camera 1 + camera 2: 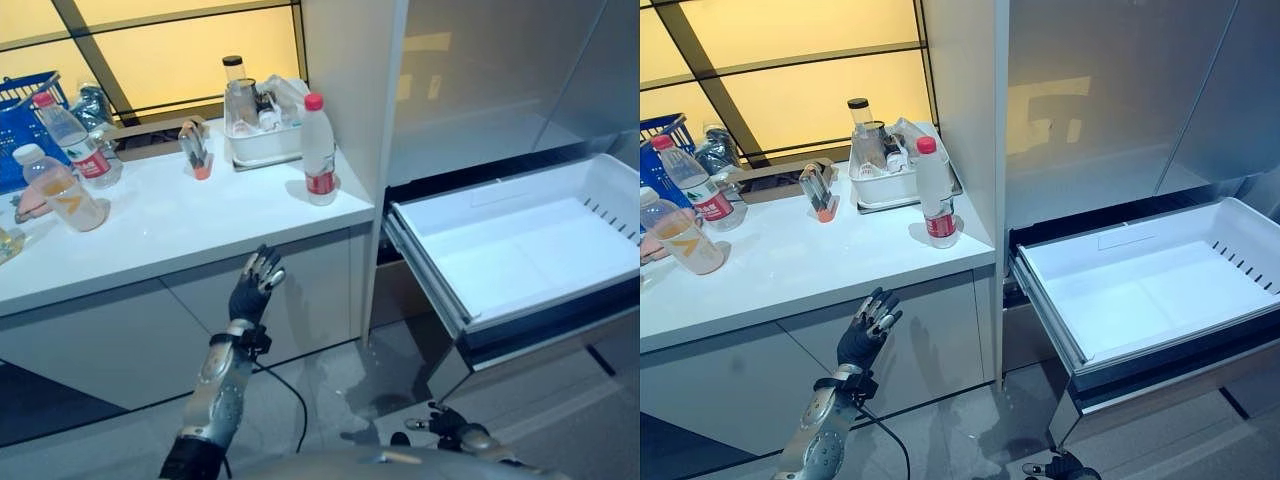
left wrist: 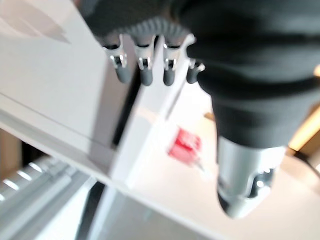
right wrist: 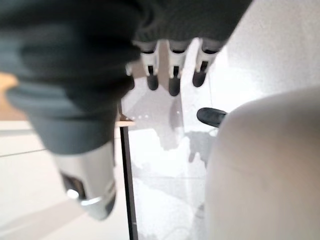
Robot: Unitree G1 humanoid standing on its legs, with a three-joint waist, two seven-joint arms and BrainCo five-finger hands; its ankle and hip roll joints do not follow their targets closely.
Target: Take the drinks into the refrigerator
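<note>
1. The refrigerator drawer [image 1: 520, 250] is standing pulled out and bare, with no drink lying in it; the loading is, by the look of things, yet to begin.

2. A red-capped bottle [image 1: 318, 150] is waiting upright near the right edge of the white table [image 1: 180, 230], just in front of a white tray [image 1: 262, 145] crowded with containers.

3. Two more bottles are sitting at the table's far left: a red-capped bottle with a red label [image 1: 72, 140] and, nearer the front edge, a white-capped bottle of orange drink [image 1: 60, 188], both beside a blue basket [image 1: 25, 125].

4. The left hand [image 1: 255, 285] is reaching up in front of the table's edge, below the nearest bottle, fingers relaxed and spread, gripping nothing.

5. The right hand [image 1: 450, 428] is hanging low near the floor under the drawer, fingers loose and empty in its own wrist view.

6. Judging from this, every visible drink is still needing a grasp, a carry to the right and a placement in the drawer.
</note>
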